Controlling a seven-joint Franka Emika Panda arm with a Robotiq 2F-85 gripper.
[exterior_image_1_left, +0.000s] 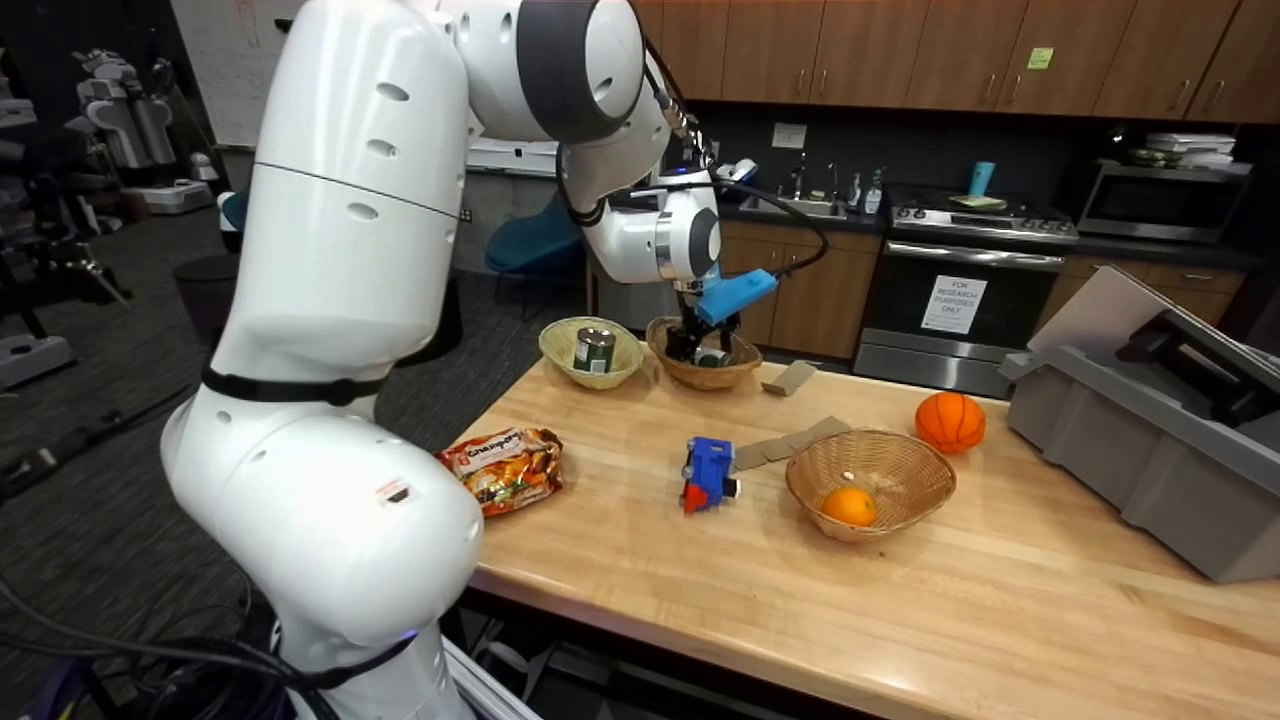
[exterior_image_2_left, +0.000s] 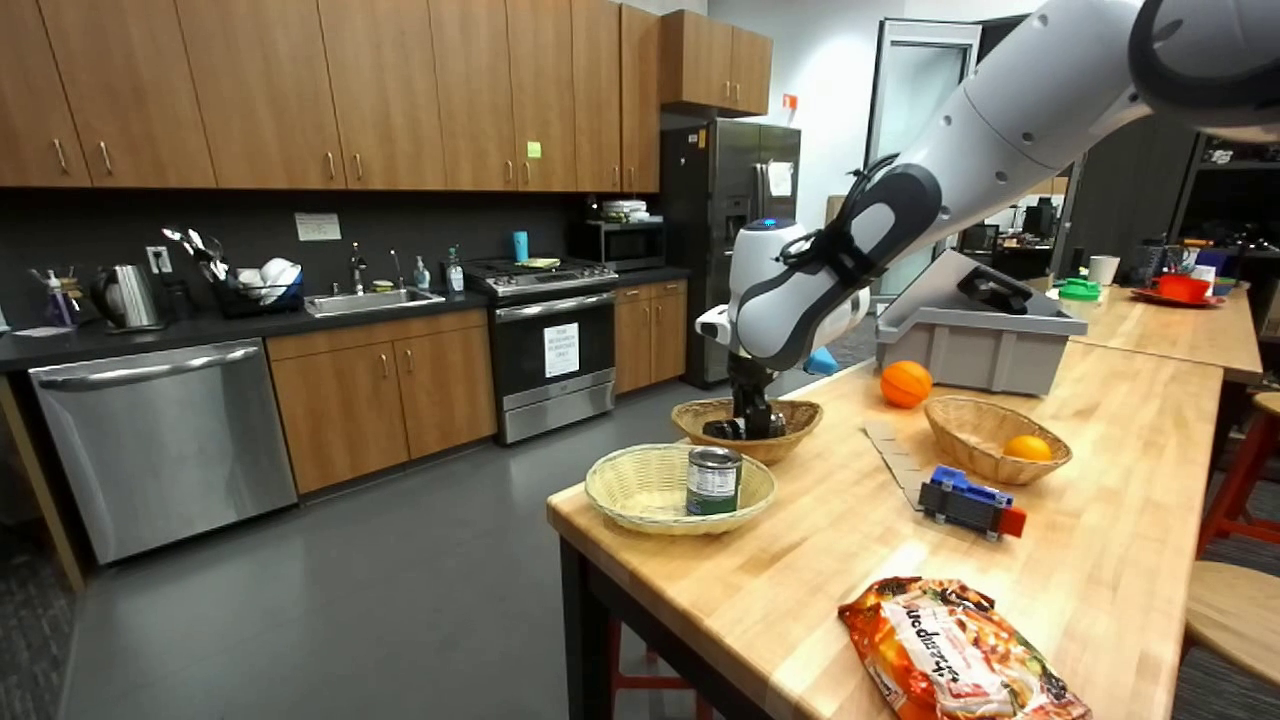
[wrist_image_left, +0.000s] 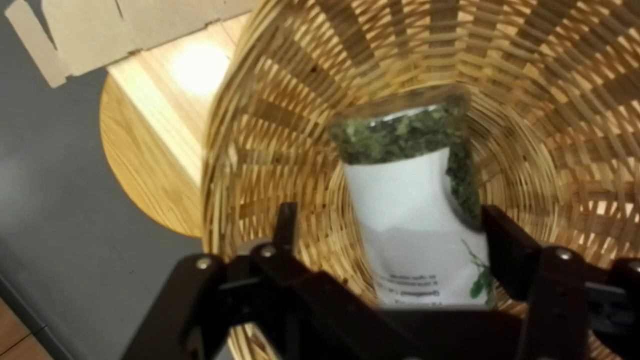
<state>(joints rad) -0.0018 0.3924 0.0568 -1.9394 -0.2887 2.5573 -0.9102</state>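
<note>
Kitchen tabletop (exterior_image_1_left: 620, 540): gripper (wrist_image_left: 389, 222) spread around a herb packet (wrist_image_left: 410, 195)

It hangs inside the brown basket (wrist_image_left: 280, 125), beside a pale basket (exterior_image_1_left: 558, 345), fingers (wrist_image_left: 507, 250) apart with the packet lying between them — one of them right by its edge, contact hard to tell. I'd judge the approach done; grasping and lifting are not. From where I stand, print on the packet's white label (wrist_image_left: 415, 230) is too blurred to read — but a red food bag (exterior_image_1_left: 508, 468) seems to say "Champong", and a sheet (exterior_image_1_left: 952, 304) on the oven (exterior_image_1_left: 1015, 300) reads "FOR RESEARCH PURPOSES ONLY".

Wrist view into basket (wrist_image_left: 280, 120), exterior views across table (exterior_image_1_left: 630, 540)
</note>
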